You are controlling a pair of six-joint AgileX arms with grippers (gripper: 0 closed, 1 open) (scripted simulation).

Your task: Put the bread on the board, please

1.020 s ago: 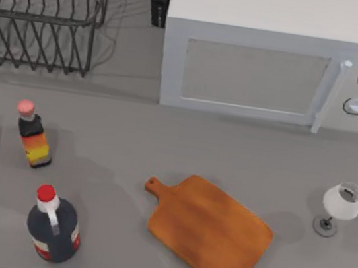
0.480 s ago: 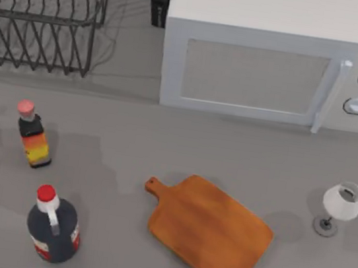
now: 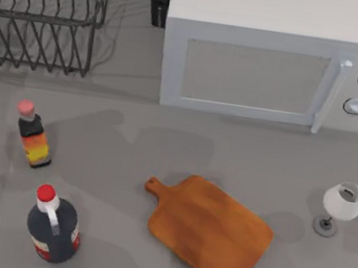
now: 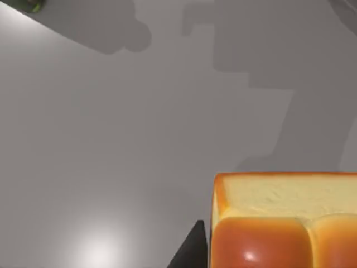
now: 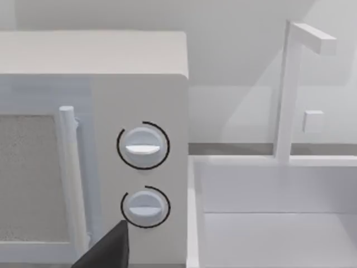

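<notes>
Low in the left wrist view, the bread sits close against a dark finger of the left gripper, above bare grey table; whether the claw grips it, I cannot tell. Lower centre of the top view, the board lies bare. Facing the microwave, the right wrist view shows one dark fingertip of the right gripper, its opening unclear.
</notes>
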